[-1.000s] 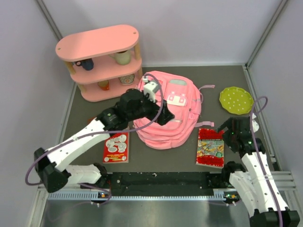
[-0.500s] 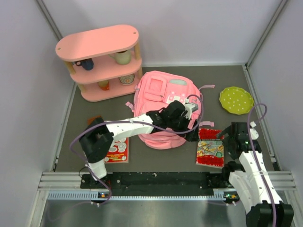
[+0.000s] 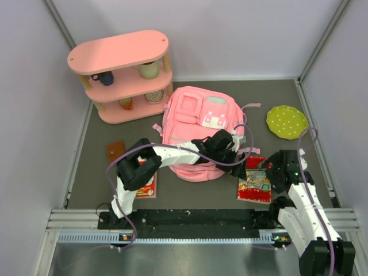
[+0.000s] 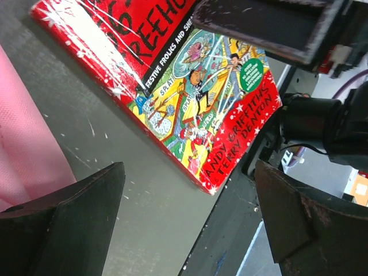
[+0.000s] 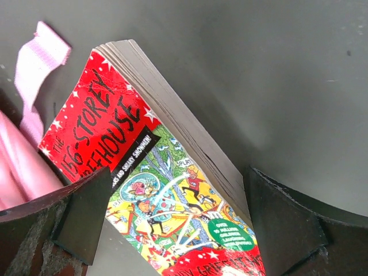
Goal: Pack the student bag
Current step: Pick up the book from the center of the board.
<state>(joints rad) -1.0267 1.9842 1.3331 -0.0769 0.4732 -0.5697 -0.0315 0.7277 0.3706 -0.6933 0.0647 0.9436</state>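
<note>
The student bag (image 3: 198, 115) is a pink backpack lying flat mid-table, its edge showing in the left wrist view (image 4: 23, 144) and the right wrist view (image 5: 14, 172). Right of it lies a red picture-cover book (image 3: 256, 181). My left arm reaches across the bag's near edge. Its gripper (image 3: 239, 163) hangs open just left of the book (image 4: 190, 98), with bare table between the fingers (image 4: 69, 224). My right gripper (image 3: 268, 171) is open, low over the book (image 5: 167, 201), with its jaws on either side of the cover. The gripper holds nothing.
A second red book (image 3: 141, 178) and a small brown item (image 3: 116, 150) lie at the front left. A pink three-tier shelf (image 3: 118, 53) with cups stands back left. A green dotted plate (image 3: 287, 121) sits back right. A pink strap (image 5: 40, 60) trails near the book.
My left arm swung from over the bag's middle, across the bag, to its near right side by the book. The right gripper lowered and moved left over the book.
</note>
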